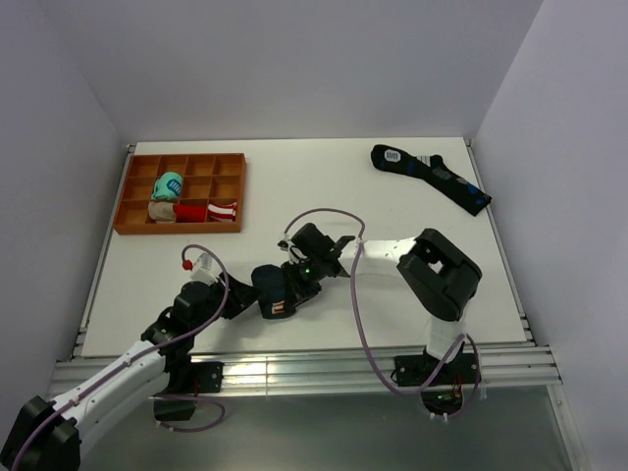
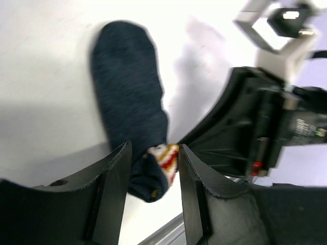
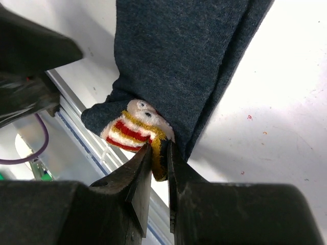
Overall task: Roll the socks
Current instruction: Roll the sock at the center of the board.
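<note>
Socks (image 1: 275, 291): short navy pair, lying flat on the table (image 1: 343, 196) close to its near edge, between the two arms. The end with the red-white-yellow patch (image 3: 134, 130) points toward the metal rail at the table's front. No turn of roll is visible; the cloth lies limp, only bunched a little at the patch end.

Right gripper (image 3: 158, 148): jaws drawn narrow, pinching the patch end of the socks at its edge. The grip looks shallow, on the fabric's lip only.

Left gripper (image 2: 153, 153): jaws partly apart, standing either side of the same patch end. They do not pinch it.

Step in hand, as I judge it: securing the starting end before the first fold-over. The roll itself is not begun.

Next move calls for: tucking the pinched end over onto the body and turning it toward the far toe, while the other arm pins the cloth so it does not slide off the edge.

Farther off: orange tray (image 1: 130, 186) at far left holding rolled bundles; a longer dark sock (image 1: 432, 177) at far right, well apart.
</note>
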You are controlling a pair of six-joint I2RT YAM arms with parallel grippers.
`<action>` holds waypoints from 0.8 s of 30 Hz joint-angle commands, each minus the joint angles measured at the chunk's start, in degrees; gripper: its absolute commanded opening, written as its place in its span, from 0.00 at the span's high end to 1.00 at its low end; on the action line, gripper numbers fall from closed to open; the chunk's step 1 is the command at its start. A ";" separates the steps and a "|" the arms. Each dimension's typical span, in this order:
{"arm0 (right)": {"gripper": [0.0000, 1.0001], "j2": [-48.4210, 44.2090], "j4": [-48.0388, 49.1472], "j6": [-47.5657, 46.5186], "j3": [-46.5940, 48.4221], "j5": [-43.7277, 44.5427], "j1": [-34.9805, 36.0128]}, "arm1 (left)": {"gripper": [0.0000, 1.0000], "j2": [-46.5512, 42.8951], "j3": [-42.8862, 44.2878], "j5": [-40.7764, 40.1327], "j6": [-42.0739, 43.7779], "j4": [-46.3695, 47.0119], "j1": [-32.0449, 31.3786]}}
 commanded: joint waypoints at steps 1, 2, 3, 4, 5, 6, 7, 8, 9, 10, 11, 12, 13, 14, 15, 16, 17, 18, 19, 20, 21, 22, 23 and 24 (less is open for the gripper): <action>0.94 1.97 -10.05 -3.42 3.14 1.67 -0.63 | 0.52 -2.43 -4.89 0.15 2.79 4.19 -0.08; 0.94 2.58 -10.67 -3.68 3.67 1.67 -0.54 | 0.52 -2.70 -4.90 0.50 3.49 4.45 -0.08; 0.93 2.93 -11.20 -4.12 4.81 1.67 -0.54 | 0.52 -2.97 -4.98 0.77 3.93 5.07 -0.25; 0.93 3.46 -12.34 -4.21 5.34 1.76 -0.54 | 0.52 -2.97 -4.90 1.12 4.46 4.99 -0.17; 0.93 3.72 -12.96 -4.56 6.56 1.84 -0.80 | 0.52 -2.88 -4.63 0.60 5.07 4.11 -0.34; 0.93 3.99 -14.10 -4.74 7.18 1.84 -0.80 | 0.52 -2.79 -4.37 0.16 5.25 3.06 -0.34; 0.93 4.25 -14.72 -4.91 7.71 1.84 -0.72 | 0.52 -2.71 -4.54 0.77 5.52 4.18 -0.52; 0.93 4.78 -15.42 -5.35 9.02 2.02 -0.80 | 0.52 -2.79 -4.54 0.08 5.08 3.85 -0.95; 0.93 5.04 -16.12 -5.53 9.65 2.19 -0.81 | 0.53 -3.23 -4.63 -0.37 5.08 3.67 -1.22; 0.92 5.74 -17.61 -5.79 10.35 2.37 -0.81 | 0.52 -3.41 -4.81 -0.72 5.17 3.93 -1.57; 0.93 6.10 -18.41 -6.14 11.83 2.46 -0.72 | 0.52 -3.58 -4.89 -1.42 5.25 3.93 -2.27; 0.92 6.45 -19.89 -6.40 12.54 2.72 -0.80 | 0.53 -3.67 -4.98 -2.03 5.08 3.84 -2.63; 0.92 7.15 -20.60 -6.58 13.33 2.64 -0.72 | 0.52 -3.50 -4.98 -2.39 5.17 4.54 -3.15; 0.92 7.41 -21.13 -6.93 14.56 2.55 -0.72 | 0.52 -3.32 -5.07 -2.39 5.60 4.89 -4.03; 0.92 7.68 -21.66 -7.11 15.10 2.46 -0.72 | 0.52 -2.36 -4.98 -2.39 5.61 5.16 -4.64; 0.92 8.38 -22.88 -7.37 15.71 2.63 -0.80 | 0.52 -1.66 -4.98 -4.05 5.69 5.68 -5.17; 0.92 8.73 -23.51 -7.72 16.76 2.72 -0.72 | 0.52 -0.69 -4.90 -4.58 5.69 6.56 -6.57; 0.92 9.00 -24.38 -7.90 17.12 2.81 -0.80 | 0.53 1.58 -4.37 -5.98 5.78 6.91 -7.28; 0.92 9.35 -24.74 -8.08 17.47 2.90 -0.72 | 0.53 2.82 -4.19 -6.95 5.70 7.09 -8.07; 0.92 9.44 -25.00 -8.16 17.91 2.99 -0.80 | 0.53 4.05 -3.93 -8.27 5.35 7.44 -10.08; 0.92 9.44 -25.18 -8.16 18.00 3.07 -0.81 | 0.53 6.24 -3.41 -10.63 5.26 7.79 -11.32; 0.92 9.70 -25.53 -8.25 18.18 3.16 -0.72 | 0.53 7.13 -3.31 -12.05 5.17 7.80 -12.46; 0.92 9.79 -25.71 -8.43 18.52 3.16 -0.80 | 0.53 7.83 -3.31 -13.10 4.65 7.71 -14.65; 0.92 10.05 -25.88 -8.34 18.70 3.16 -0.81 | 0.54 8.80 -3.31 -14.94 4.47 7.71 -15.54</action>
